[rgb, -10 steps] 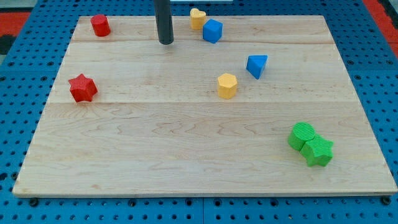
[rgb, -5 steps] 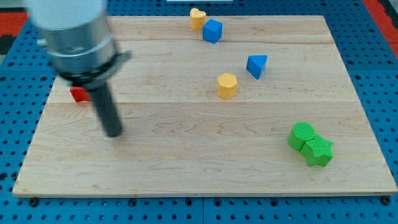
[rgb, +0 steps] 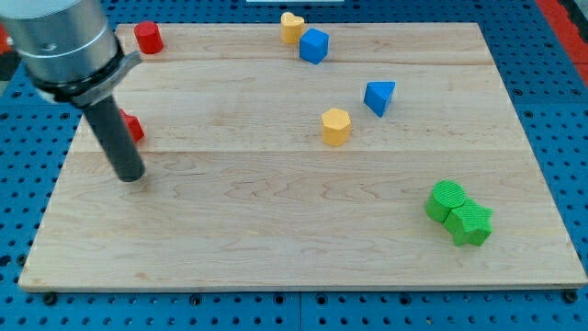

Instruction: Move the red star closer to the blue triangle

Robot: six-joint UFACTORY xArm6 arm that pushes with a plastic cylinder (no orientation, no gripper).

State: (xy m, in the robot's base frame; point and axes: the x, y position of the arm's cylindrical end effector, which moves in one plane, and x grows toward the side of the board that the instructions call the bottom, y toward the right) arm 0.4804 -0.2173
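Wooden board (rgb: 276, 248) on a blue pegboard (rgb: 560, 138); no gripper fitted, only a rod.

Near edge, view's right: green star (rgb: 470, 223) touching a green round block (rgb: 446, 199) just behind it.

View's left, mid-depth: my tip (rgb: 130, 176) on the board, just in front of the red star (rgb: 132, 127), whose left part the rod hides; contact cannot be told.

Centre: yellow block (rgb: 336, 126); blue triangle (rgb: 378, 97) near it to the upper right, well apart from the red star.

Far edge: blue cube (rgb: 314, 45) touching a yellow heart (rgb: 292, 27); red block (rgb: 148, 38) at the far left corner.
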